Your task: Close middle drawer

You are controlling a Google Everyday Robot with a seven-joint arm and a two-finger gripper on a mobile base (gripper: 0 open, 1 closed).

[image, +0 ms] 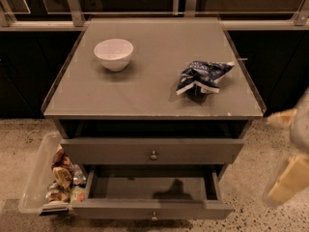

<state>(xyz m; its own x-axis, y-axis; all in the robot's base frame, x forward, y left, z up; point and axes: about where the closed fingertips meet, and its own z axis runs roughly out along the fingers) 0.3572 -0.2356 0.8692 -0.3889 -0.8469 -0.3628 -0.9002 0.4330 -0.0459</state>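
One middle drawer (120, 209) juts out; gripper (289, 173), grip state unclear, hangs beyond its right edge.

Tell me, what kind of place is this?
Probably an office snack area or break room: a grey drawer cabinet holds a white bowl and a crumpled snack bag, with a clear bin of packaged snacks beside it. The robot's gripper hangs at the right edge.

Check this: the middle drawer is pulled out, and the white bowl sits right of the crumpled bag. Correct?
Not quite. In the camera view the middle drawer is pulled out, but the white bowl sits left of the crumpled bag. The gripper hangs right of the cabinet.
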